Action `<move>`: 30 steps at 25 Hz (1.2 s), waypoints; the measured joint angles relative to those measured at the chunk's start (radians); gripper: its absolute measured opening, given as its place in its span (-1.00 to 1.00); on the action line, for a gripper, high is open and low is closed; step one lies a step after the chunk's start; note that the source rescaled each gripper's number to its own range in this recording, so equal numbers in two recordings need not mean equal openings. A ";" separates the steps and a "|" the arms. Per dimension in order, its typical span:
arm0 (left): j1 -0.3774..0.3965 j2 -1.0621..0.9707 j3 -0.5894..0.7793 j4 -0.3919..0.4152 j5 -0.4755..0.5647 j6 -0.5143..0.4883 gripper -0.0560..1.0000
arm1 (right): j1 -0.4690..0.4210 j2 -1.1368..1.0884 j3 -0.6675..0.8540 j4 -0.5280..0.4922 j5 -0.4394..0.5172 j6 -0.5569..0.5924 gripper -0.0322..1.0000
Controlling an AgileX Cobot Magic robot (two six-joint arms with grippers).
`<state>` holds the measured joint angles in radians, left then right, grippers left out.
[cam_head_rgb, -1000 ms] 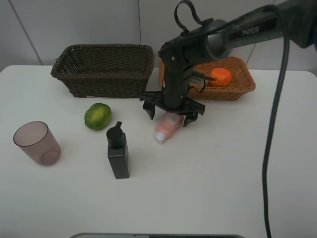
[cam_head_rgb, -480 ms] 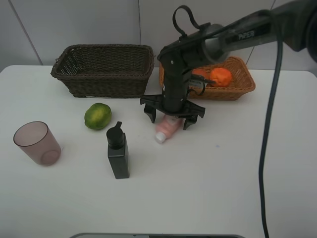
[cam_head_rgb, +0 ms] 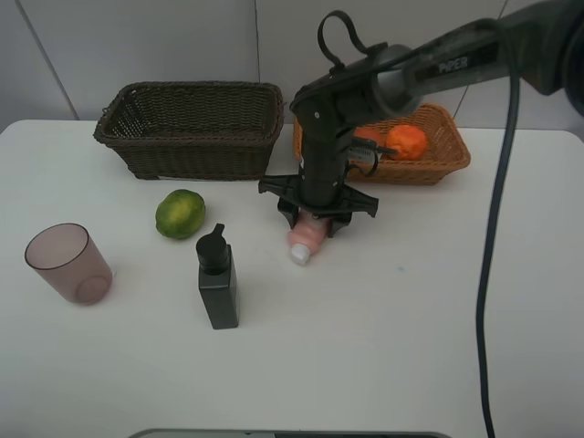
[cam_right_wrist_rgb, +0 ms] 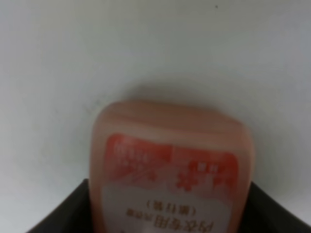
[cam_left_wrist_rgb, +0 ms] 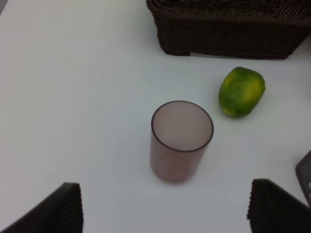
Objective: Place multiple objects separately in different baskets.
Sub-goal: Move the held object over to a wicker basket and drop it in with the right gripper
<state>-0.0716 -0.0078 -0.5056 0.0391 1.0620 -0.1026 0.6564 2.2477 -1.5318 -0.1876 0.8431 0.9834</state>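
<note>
Left gripper [cam_left_wrist_rgb: 165, 213]: jaws wide apart, empty, mauve cup [cam_left_wrist_rgb: 181, 141] ahead of them. Right gripper [cam_head_rgb: 315, 219]: jaws clamped on pink squeeze bottle [cam_head_rgb: 306, 236], lying on table [cam_head_rgb: 411, 347] before tan basket [cam_head_rgb: 449, 164] holding 2 oranges [cam_head_rgb: 407, 141].

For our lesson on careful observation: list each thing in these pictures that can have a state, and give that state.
right pincer, shut on the pink squeeze bottle
pink squeeze bottle, lying on the table, gripped
left pincer, open, holding nothing
mauve cup, upright, empty
black pump bottle, upright
green fruit, loose on the table
two oranges, inside the light basket
dark basket, nothing visible inside
</note>
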 joint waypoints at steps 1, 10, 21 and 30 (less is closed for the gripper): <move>0.000 0.000 0.000 0.000 0.000 0.000 0.67 | 0.000 0.000 0.000 0.000 0.002 0.000 -0.92; 0.000 0.000 0.000 0.000 0.000 0.000 0.67 | 0.000 -0.014 0.000 0.001 0.003 -0.013 -0.92; 0.000 0.000 0.000 0.000 0.000 0.000 0.67 | 0.000 -0.213 -0.003 0.002 0.024 -0.540 -0.93; 0.000 0.000 0.000 0.000 0.000 0.000 0.67 | 0.000 -0.231 -0.141 0.020 -0.013 -0.704 -0.93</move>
<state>-0.0716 -0.0078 -0.5056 0.0391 1.0620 -0.1026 0.6564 2.0172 -1.6724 -0.1675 0.8305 0.2790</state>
